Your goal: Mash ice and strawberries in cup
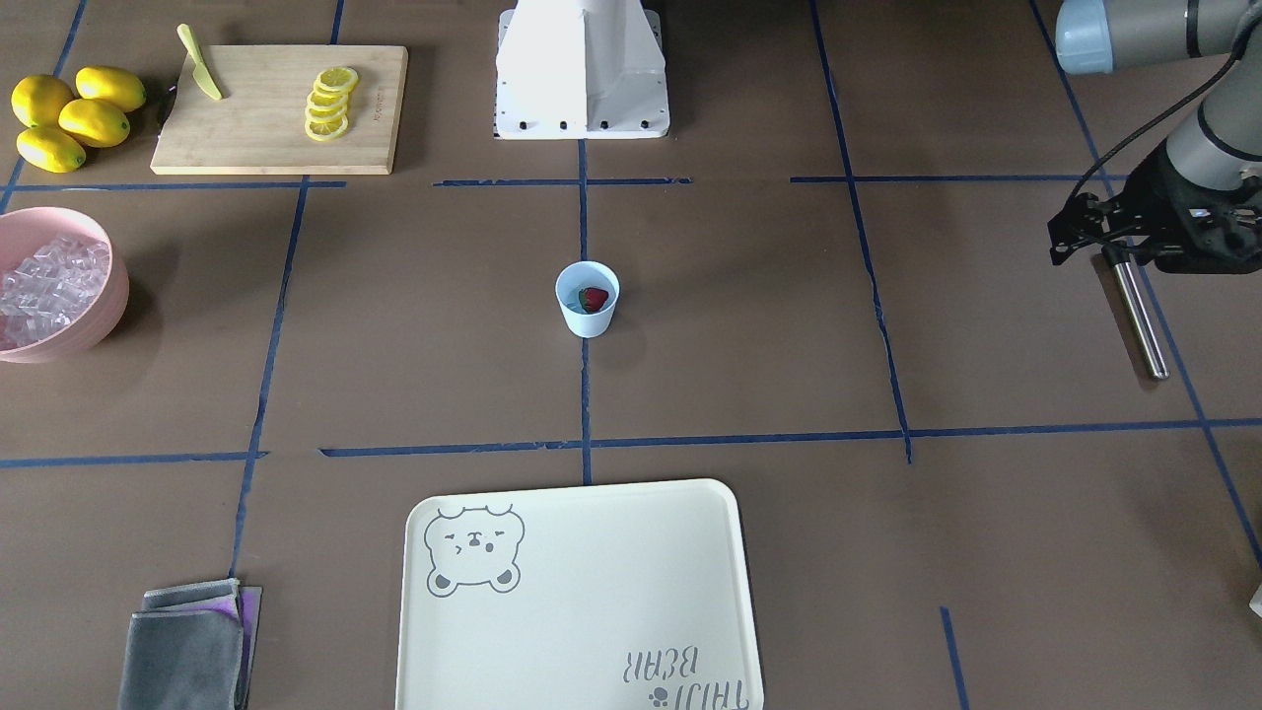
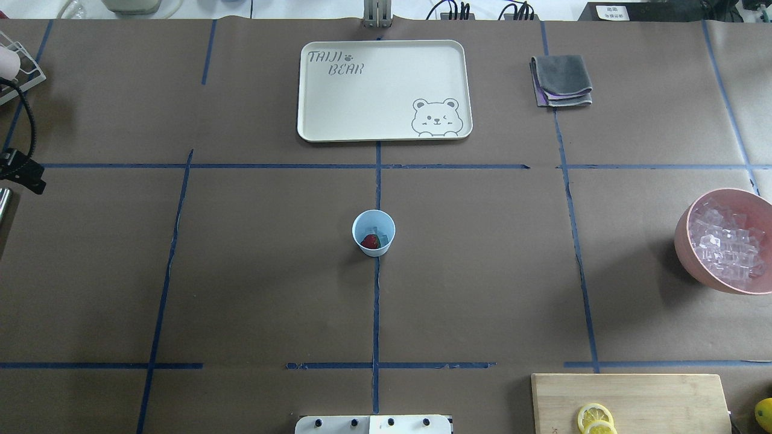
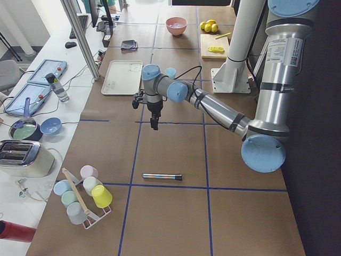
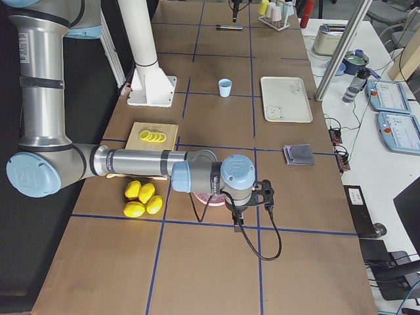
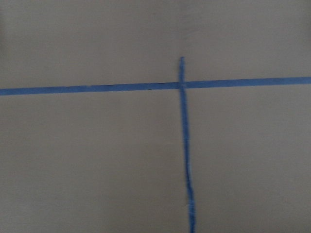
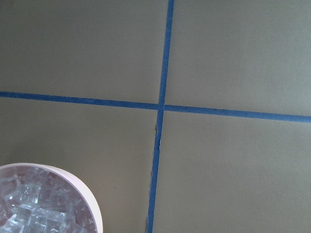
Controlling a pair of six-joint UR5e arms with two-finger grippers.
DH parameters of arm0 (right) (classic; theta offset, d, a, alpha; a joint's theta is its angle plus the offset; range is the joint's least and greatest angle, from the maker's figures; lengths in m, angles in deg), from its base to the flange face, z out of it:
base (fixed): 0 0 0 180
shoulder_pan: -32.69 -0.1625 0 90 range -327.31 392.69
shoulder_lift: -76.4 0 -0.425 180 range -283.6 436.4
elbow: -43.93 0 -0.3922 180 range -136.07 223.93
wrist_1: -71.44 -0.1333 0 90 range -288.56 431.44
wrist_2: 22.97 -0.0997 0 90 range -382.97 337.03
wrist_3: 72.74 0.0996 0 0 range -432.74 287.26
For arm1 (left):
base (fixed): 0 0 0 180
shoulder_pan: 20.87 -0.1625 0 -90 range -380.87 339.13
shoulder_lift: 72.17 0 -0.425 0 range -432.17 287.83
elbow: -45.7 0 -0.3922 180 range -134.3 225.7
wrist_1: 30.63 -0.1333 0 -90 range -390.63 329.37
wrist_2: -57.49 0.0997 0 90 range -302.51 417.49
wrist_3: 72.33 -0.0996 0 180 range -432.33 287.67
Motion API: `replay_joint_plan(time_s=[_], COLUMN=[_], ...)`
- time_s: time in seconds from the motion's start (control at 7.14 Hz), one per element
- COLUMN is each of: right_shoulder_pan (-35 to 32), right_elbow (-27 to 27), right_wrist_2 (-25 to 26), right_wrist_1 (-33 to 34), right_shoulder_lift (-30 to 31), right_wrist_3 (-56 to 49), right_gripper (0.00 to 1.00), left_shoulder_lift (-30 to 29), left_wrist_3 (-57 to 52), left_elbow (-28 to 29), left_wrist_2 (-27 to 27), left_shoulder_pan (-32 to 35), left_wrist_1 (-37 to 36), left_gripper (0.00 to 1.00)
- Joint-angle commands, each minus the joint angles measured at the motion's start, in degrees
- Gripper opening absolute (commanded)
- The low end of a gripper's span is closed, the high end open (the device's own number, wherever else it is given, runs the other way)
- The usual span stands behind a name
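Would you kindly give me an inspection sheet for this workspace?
Surface: brown table with blue tape grid.
Job's things: cup upright at centre, strawberry and ice inside.
Clutter: metal rod lying flat; pink bowl of more ice; tray; folded cloths; cutting board with lemon slices and knife; whole lemons.
Grippers: left tool above table near rod; right tool near pink bowl; both open.
Cables: left wrist cable; right wrist cable, hanging looped.
Surroundings: cup rack, toaster, side bench.
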Motion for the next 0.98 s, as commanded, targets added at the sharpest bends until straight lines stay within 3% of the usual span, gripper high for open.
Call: replay_joint_plan(time_s=[0.0,0.28,0.56,0.84], right_shoulder_pan=[0.0,0.0,0.0,0.0], right_elbow=[-0.11,-0.2,-0.55,-0.63], right_wrist_2=[0.0,0.0,0.0,0.0], right_wrist_1=[-0.01,-0.01,-0.01,-0.01], right_shoulder_lift=[-0.11,-0.19,-0.72,-0.72], right_wrist_3=[0.0,0.0,0.0,0.0], right_gripper=[1.0,1.0,1.0,1.0], left_shoulder_lift=[2.94,2.95,2.69,2.42], left_wrist_3=[-0.65,-0.82,-0.12,0.59], left_elbow=[10.61,16.63,25.49,27.81], left_wrist_2=[-0.55,-0.29,-0.29,-0.2], left_shoulder_pan=[1.16,1.34,1.51,1.51], left_wrist_1=[15.91,20.83,31.08,31.3], left_gripper=[1.0,1.0,1.0,1.0])
